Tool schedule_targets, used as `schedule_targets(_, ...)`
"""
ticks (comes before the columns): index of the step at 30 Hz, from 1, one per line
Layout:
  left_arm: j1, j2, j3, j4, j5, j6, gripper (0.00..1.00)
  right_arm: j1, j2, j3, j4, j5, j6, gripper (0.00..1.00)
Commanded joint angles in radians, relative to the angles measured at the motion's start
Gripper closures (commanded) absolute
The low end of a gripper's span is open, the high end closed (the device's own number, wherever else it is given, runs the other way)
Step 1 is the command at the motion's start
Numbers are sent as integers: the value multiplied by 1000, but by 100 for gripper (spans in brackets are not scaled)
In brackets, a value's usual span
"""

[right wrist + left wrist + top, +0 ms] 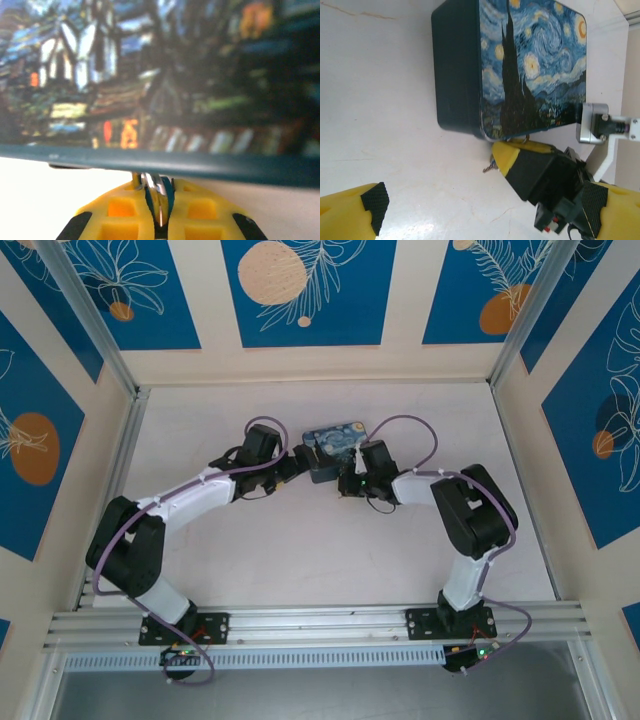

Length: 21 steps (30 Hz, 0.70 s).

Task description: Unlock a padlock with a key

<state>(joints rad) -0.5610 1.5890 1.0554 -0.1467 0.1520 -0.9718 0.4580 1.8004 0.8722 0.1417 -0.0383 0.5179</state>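
1. While your right gripper is pinched shut on a thin silvery strip that I take for the key, only an edge of it stands between the yellow fingertips. A grip that shallow could let it twist or slip out as you lift.
2. That key sits low on the table, right at the foot of the painted box, touching or nearly touching its dark lower wall. Pull up along that wall and the metal may snag on the box's edge, or you may drag the box along.
3. Your left gripper hangs with its jaws spread wide and holds nothing, just beside the right one and near the same box corner. Two arms this close could knock together if either swings without room.
4. Where the padlock lies I cannot tell; the small metal bit by the right fingertip in the left wrist view is too small to name. If key and lock are joined or tangled, lifting one may drag the other out of reach.
5. The right wrist view is blurred with the box so close ahead, so you would judge the key's angle poorly. A tilted key will not meet the keyhole.
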Motion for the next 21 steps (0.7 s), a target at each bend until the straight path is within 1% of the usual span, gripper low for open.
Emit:
schedule_targets(1, -2, -2, 34, -25, -5, 34, 0, 5, -80, -58, -46, -97, -19, 100)
schedule_targets(5, -3, -21, 25, -44, -18, 52, 0, 11, -155, -152, -58, -147, -16, 100)
schedule_targets(8, -5, -34, 14, -58, -23, 62, 0, 23, -206, -232, -53, -155, 8, 100)
schedule_targets(13, -19, -46, 2, -71, -25, 73, 0, 58, -289, -338, -51, -143, 60, 100)
schedule_targets(17, -46, -49, 22, -124, -46, 111, 0, 91, -385, -422, -75, -119, 103, 100)
schedule_targets(21, -85, -49, 43, -183, -80, 157, 0, 90, -459, -480, -87, -93, 138, 100)
